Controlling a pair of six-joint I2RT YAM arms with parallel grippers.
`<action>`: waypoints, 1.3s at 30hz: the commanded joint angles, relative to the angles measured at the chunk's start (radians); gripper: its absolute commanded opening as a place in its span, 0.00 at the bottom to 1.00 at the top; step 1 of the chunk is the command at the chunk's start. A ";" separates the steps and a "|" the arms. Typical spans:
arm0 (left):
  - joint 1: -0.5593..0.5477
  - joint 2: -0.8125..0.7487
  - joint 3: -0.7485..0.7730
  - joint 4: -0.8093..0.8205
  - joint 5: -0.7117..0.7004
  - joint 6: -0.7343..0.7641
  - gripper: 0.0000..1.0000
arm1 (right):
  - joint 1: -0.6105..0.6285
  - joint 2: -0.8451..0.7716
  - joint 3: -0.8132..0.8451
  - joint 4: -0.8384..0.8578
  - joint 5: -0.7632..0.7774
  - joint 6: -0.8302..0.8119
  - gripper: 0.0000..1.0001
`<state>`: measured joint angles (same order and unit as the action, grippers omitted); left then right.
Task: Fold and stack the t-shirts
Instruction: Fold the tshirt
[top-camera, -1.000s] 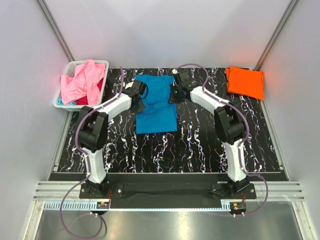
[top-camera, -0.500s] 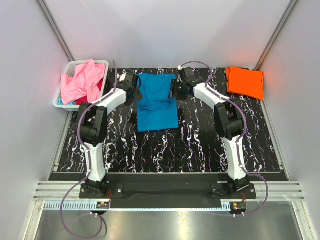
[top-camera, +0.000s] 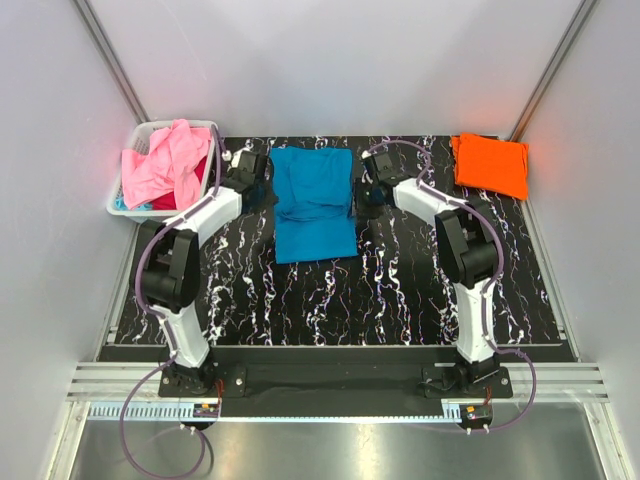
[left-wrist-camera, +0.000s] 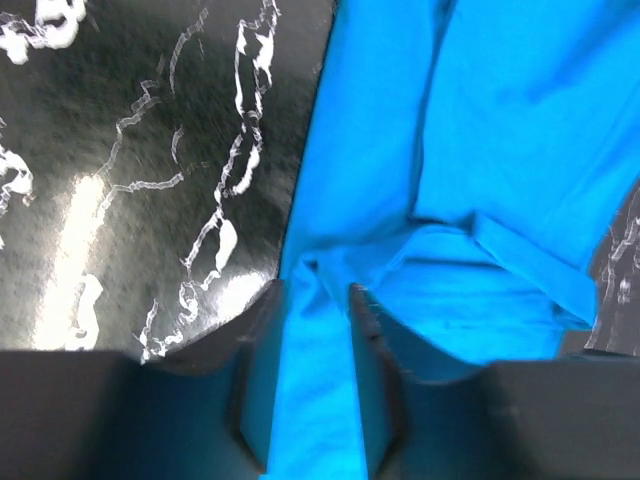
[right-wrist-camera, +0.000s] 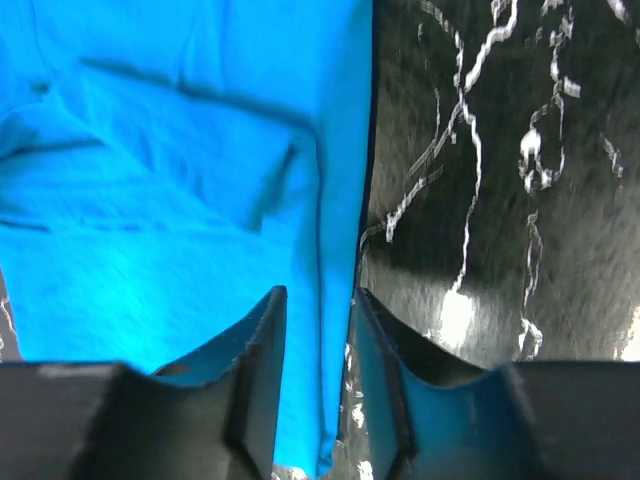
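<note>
The teal-blue t-shirt (top-camera: 313, 205) lies folded into a narrow strip at the back middle of the table, with a loose fold across its middle. My left gripper (top-camera: 255, 180) is at its far left edge and my right gripper (top-camera: 365, 190) at its far right edge. In the left wrist view the jaws (left-wrist-camera: 315, 290) stand slightly apart with teal cloth (left-wrist-camera: 480, 150) lying between them. In the right wrist view the jaws (right-wrist-camera: 318, 292) stand slightly apart over the shirt's edge (right-wrist-camera: 180, 200). The orange t-shirt (top-camera: 490, 165) lies folded at the back right. The pink t-shirt (top-camera: 165, 160) and the red t-shirt (top-camera: 200, 172) lie crumpled in the basket.
A white lattice basket (top-camera: 200, 124) stands at the back left corner against the wall. Grey walls close in the table on three sides. The black marbled tabletop (top-camera: 330, 300) runs from the shirt to the arm bases.
Both grippers carried the shirt's folded part toward the far edge, then drew back and outward to its sides. The shirt now lies flatter.
</note>
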<state>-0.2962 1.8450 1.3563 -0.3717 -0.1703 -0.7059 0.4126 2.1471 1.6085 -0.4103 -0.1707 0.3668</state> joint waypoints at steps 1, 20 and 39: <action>-0.004 -0.026 -0.028 -0.006 0.071 -0.012 0.21 | 0.006 -0.092 -0.047 0.057 -0.026 0.023 0.36; -0.041 0.197 0.133 -0.088 0.080 -0.001 0.00 | 0.006 0.056 0.082 0.103 -0.150 0.041 0.00; -0.011 0.348 0.362 -0.088 0.063 0.013 0.00 | 0.006 0.100 0.179 0.114 -0.142 -0.017 0.00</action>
<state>-0.3248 2.1696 1.6550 -0.4843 -0.0906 -0.7036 0.4133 2.2742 1.7355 -0.3286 -0.3157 0.3859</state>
